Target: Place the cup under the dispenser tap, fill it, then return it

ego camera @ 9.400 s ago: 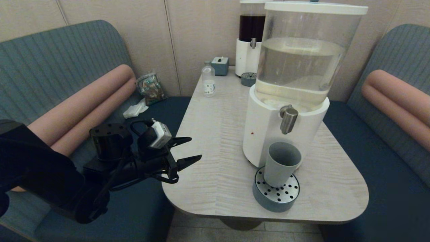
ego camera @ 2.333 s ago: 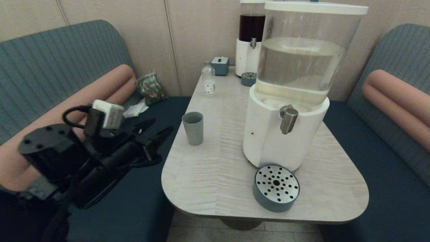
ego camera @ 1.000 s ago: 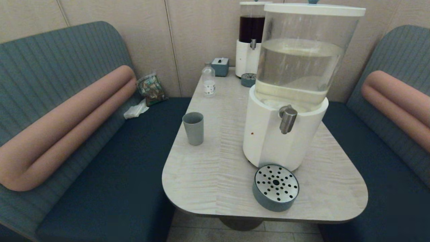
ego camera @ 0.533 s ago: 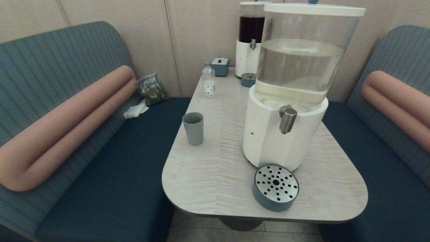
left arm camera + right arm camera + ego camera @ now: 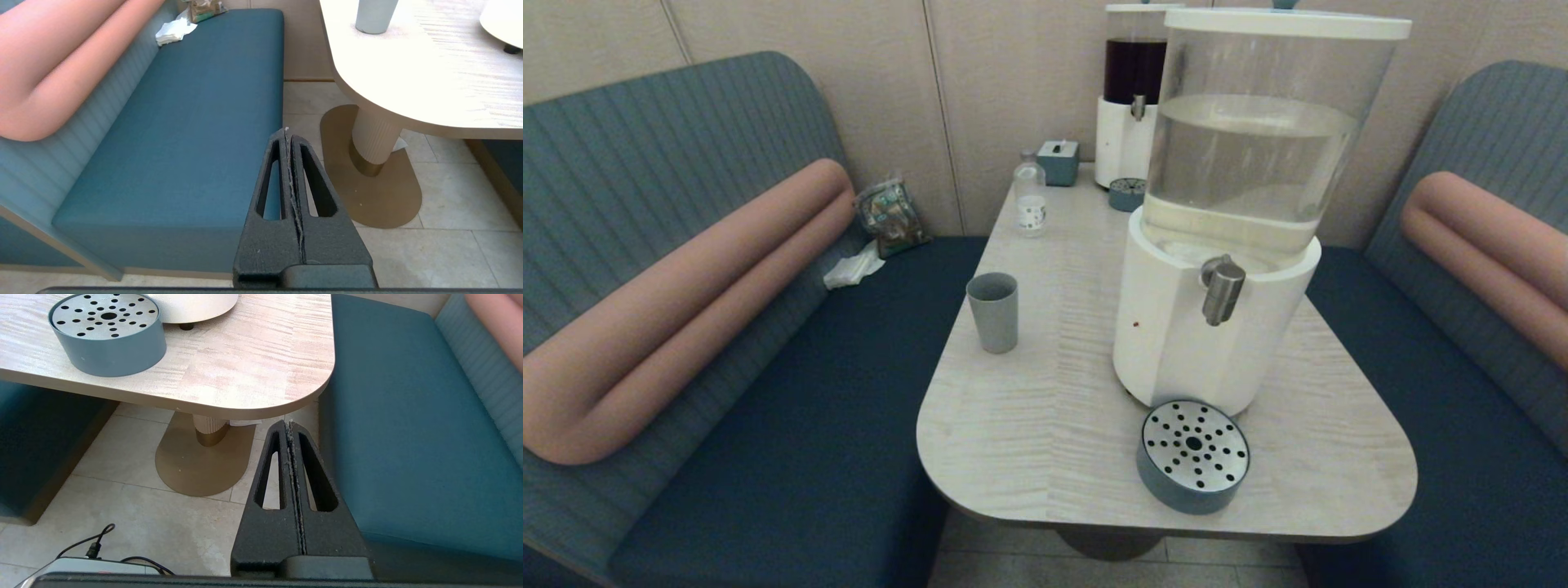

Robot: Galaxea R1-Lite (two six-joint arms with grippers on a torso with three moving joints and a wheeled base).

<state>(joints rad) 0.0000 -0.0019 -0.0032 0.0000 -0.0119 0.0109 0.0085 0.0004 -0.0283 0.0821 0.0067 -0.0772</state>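
The grey-blue cup (image 5: 992, 311) stands upright near the table's left edge, well to the left of the dispenser; its base shows in the left wrist view as the cup (image 5: 375, 16). The brushed-metal dispenser tap (image 5: 1222, 289) juts from the white base of the big clear tank (image 5: 1258, 147), above the round drip tray (image 5: 1192, 455). Neither arm appears in the head view. My left gripper (image 5: 286, 131) hangs low beside the left bench, shut and empty. My right gripper (image 5: 289, 424) hangs low below the table's front right corner, shut and empty.
A clear bottle (image 5: 1030, 194), a small grey box (image 5: 1058, 160) and a dark-liquid dispenser (image 5: 1131, 98) with its own drip tray (image 5: 1127, 193) stand at the back of the table (image 5: 1029, 425). Blue benches (image 5: 792, 457) flank the table. Its pedestal (image 5: 374, 139) stands on tiled floor.
Over the last second nothing has moved. Earlier the cup went from the drip tray to the table's left edge, and the left arm withdrew out of the head view.
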